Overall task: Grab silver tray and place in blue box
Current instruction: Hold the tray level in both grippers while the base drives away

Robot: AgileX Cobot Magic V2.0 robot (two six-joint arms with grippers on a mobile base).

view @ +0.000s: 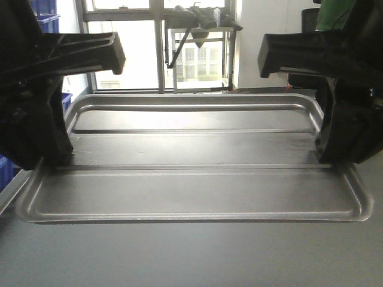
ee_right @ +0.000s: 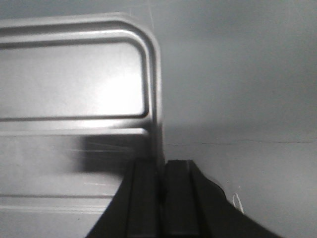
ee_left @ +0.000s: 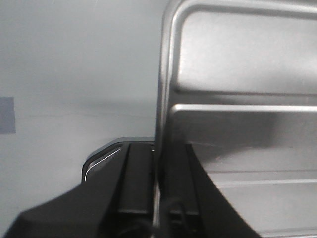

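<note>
The silver tray [view: 191, 185] is held level above the grey floor, filling the middle of the front view. My left gripper [view: 51, 160] is shut on the tray's left rim; in the left wrist view the rim [ee_left: 161, 124] runs between the two black fingers [ee_left: 141, 178]. My right gripper [view: 328, 156] is shut on the right rim; in the right wrist view the rim [ee_right: 154, 99] sits between the black fingers [ee_right: 179, 198]. The blue box is only partly in view.
Blue crates [view: 48, 21] stand at the far left, with more blue plastic [view: 6, 170] by the left arm. A window and a metal stand [view: 200, 27] are ahead. Grey floor [view: 191, 257] lies under the tray.
</note>
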